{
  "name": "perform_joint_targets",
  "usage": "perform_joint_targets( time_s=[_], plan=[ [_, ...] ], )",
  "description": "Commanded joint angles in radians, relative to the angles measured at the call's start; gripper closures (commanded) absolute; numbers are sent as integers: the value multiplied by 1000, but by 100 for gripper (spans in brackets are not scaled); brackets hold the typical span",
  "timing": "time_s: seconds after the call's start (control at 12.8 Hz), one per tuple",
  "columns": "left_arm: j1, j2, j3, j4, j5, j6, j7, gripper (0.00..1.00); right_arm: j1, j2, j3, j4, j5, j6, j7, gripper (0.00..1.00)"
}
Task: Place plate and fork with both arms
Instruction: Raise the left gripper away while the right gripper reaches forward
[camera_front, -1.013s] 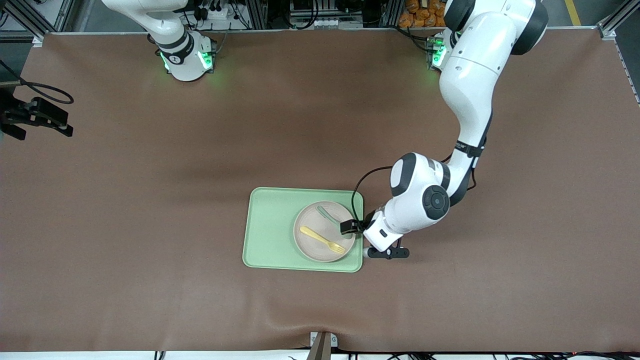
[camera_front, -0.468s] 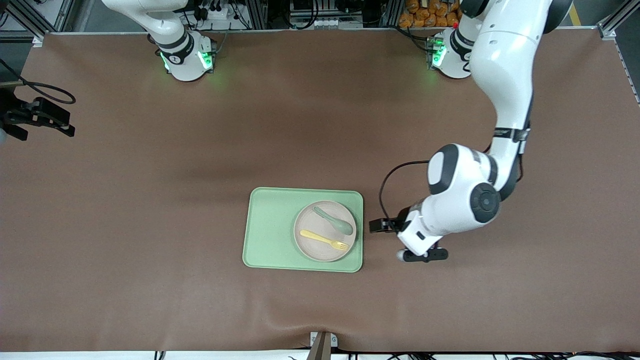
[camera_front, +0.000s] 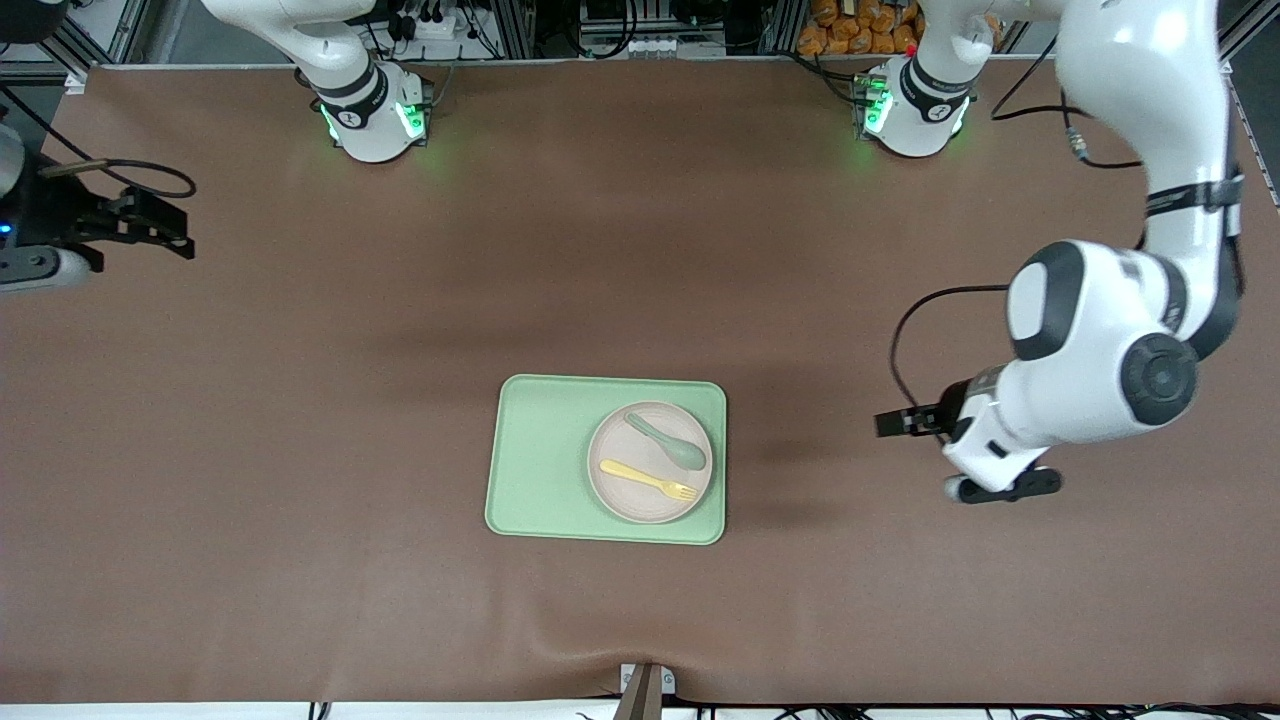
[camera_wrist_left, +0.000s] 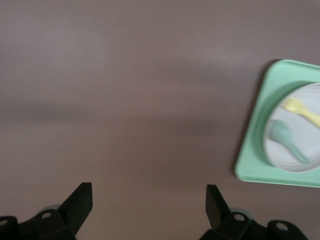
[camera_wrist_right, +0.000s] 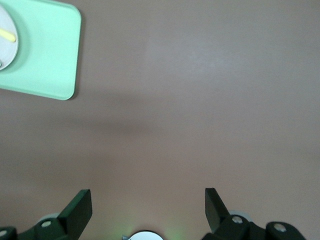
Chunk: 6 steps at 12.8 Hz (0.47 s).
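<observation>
On the brown surface (camera_front: 300, 400), the plate (camera_front: 650, 500) sits in the tray (camera_front: 540, 460), carrying fork (camera_front: 648, 480) and spoon (camera_front: 666, 441). Left gripper (camera_wrist_left: 149, 205) and right gripper (camera_wrist_right: 148, 204) hang over bare surface toward their own ends, jaws wide, apparently finished.

Light-green tray (camera_front: 545, 470) on brown table (camera_front: 300, 420); grey-green spoon (camera_front: 668, 441) lying within tray's bounds.

Brown matte table cover (camera_front: 400, 330) fills nearly the whole front view, w/ soft creases and a small bulge at 6 o'clock by a metal bracket (camera_front: 645, 685). Aluminium frame rails (camera_front: 560, 30) run along 12 o'clock, w/ black cables and a power strip (camera_front: 430, 25). Orange packets (camera_front: 835, 30) sit approx 1 o'clock. Light even, diffuse; faint green glow on the cover near 11 and 1 o'clock.
</observation>
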<state>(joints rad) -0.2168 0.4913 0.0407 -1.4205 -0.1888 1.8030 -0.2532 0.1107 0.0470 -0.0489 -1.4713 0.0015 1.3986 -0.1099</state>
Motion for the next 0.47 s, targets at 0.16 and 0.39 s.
perform_joint_targets(
  time_s=[0.16, 0.39],
  plan=[
    [69, -180, -7, -170, 38, -4, 12, 0, 61, 23, -3, 0, 59, 0, 1, 0],
    [102, -298, -12, -233, 86, -5, 15, 0, 63, 71, -5, 20, 137, 13, -19, 0]
  ],
)
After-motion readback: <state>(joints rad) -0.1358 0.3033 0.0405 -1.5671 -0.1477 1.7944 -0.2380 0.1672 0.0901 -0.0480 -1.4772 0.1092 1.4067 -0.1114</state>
